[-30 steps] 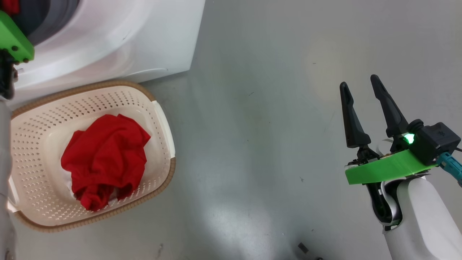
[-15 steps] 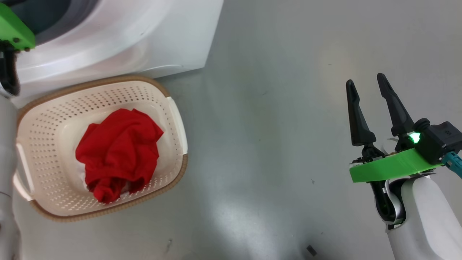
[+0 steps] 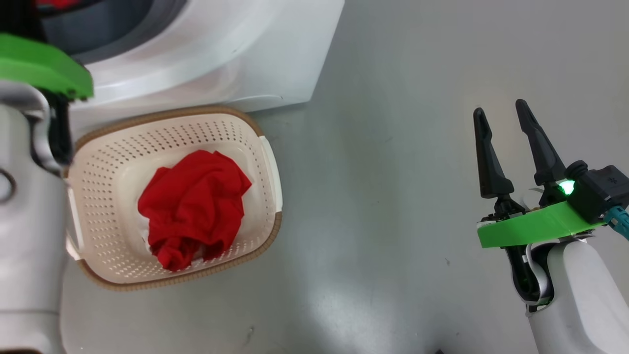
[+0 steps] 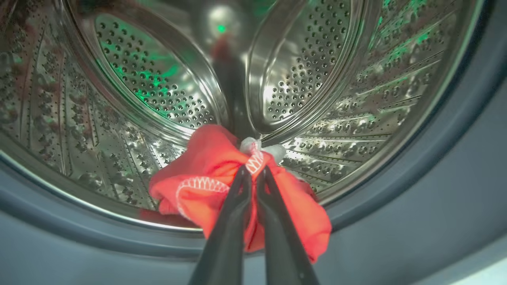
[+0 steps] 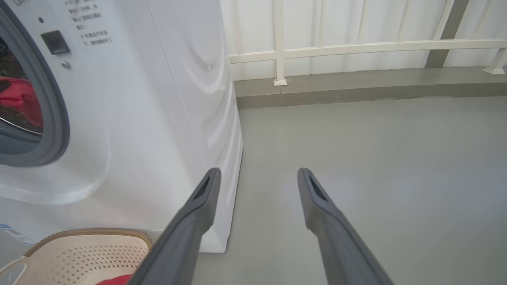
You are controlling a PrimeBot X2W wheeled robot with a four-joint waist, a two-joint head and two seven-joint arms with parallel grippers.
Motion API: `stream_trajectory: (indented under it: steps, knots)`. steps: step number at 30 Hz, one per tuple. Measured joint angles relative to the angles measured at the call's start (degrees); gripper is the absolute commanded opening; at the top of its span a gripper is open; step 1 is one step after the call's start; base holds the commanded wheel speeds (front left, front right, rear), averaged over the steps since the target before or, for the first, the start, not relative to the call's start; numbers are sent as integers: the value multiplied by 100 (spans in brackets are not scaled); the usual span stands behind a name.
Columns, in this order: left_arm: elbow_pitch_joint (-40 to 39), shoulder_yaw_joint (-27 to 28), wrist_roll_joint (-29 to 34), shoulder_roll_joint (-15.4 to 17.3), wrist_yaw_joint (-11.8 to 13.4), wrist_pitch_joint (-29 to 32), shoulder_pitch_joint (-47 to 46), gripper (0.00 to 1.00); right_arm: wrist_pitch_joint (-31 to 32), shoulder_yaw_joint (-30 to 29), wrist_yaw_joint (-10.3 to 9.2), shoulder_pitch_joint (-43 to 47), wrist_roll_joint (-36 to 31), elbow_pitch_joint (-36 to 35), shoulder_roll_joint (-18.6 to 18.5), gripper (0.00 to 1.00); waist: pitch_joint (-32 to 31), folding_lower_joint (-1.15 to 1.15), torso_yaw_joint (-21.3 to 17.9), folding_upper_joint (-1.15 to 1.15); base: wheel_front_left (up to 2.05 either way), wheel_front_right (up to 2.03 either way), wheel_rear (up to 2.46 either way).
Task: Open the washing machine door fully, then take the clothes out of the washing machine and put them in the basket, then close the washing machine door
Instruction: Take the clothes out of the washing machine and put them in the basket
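Note:
Inside the washing machine (image 3: pixel 236 59), my left gripper (image 4: pixel 253 171) is shut on a red garment (image 4: pixel 206 186) with white zigzag trim, bunched at the steel drum's (image 4: pixel 158 91) front lip. A small white cloth (image 4: pixel 253 145) shows just beyond the fingertips. The cream basket (image 3: pixel 103 162) stands on the floor against the machine's front and holds another red garment (image 3: pixel 194 206). My right gripper (image 3: pixel 503 110) hangs open over bare floor far to the right. The right wrist view shows the machine's white front (image 5: pixel 138 118), its grey gasket (image 5: pixel 51 99) and the basket's rim (image 5: pixel 91 233). The door is out of view.
Grey floor (image 3: pixel 383 172) spreads between the basket and my right arm. A white railing (image 5: pixel 356 45) and a low grey kerb (image 5: pixel 356 89) run behind the machine. My pale left forearm (image 3: pixel 29 221) rises at the head view's left edge, next to the basket.
The head camera has swung, so basket and machine sit further right in the picture. My left forearm shows larger at the left edge. The right gripper stays open.

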Motion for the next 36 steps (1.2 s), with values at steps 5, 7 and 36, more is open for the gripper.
stream_trajectory:
  steps: [5,7,36]
  knots:
    - [-787,123,64,-118,3,-1,774,0,0,-7,0,2,1,4,-1,100,-187,0,64,0,0,0,0]
    - [-1099,207,112,-134,22,-1,1053,0,0,-16,0,3,0,10,-2,100,-272,0,85,0,0,0,0]
    - [-4732,230,335,-602,309,230,4292,0,0,-168,0,499,3,99,-3,100,-1641,0,424,0,0,0,0]
